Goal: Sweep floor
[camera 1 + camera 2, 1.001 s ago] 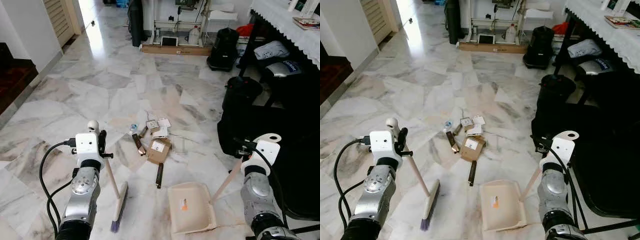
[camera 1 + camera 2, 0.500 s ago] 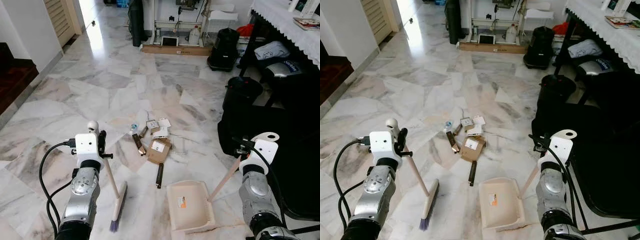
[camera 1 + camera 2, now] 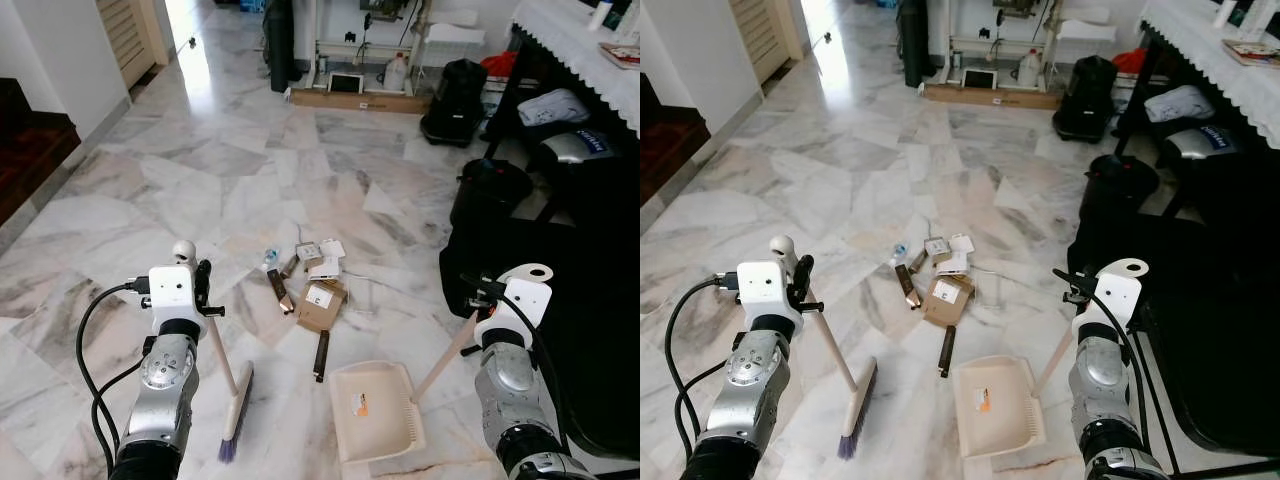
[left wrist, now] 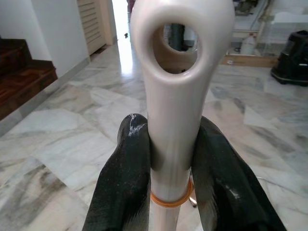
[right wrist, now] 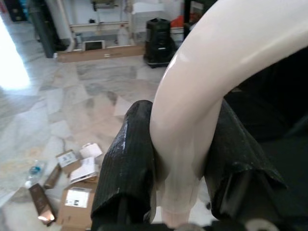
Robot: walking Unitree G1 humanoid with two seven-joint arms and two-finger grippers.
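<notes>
The left claw (image 4: 171, 168) is clenching the cream handle of the broom (image 3: 228, 385), whose 2 black fingers (image 4: 125, 183) are pressing its sides; the purple-tipped head is resting on the marble floor (image 3: 200, 170), left of the dustpan. The right claw (image 5: 180, 159) is gripping the slanted handle of the cream dustpan (image 3: 375, 410), which is lying flat on the floor. Just beyond both tools, a pile of litter (image 3: 310, 285) is lying: cardboard boxes, paper scraps, a small bottle and 2 dark sticks.
</notes>
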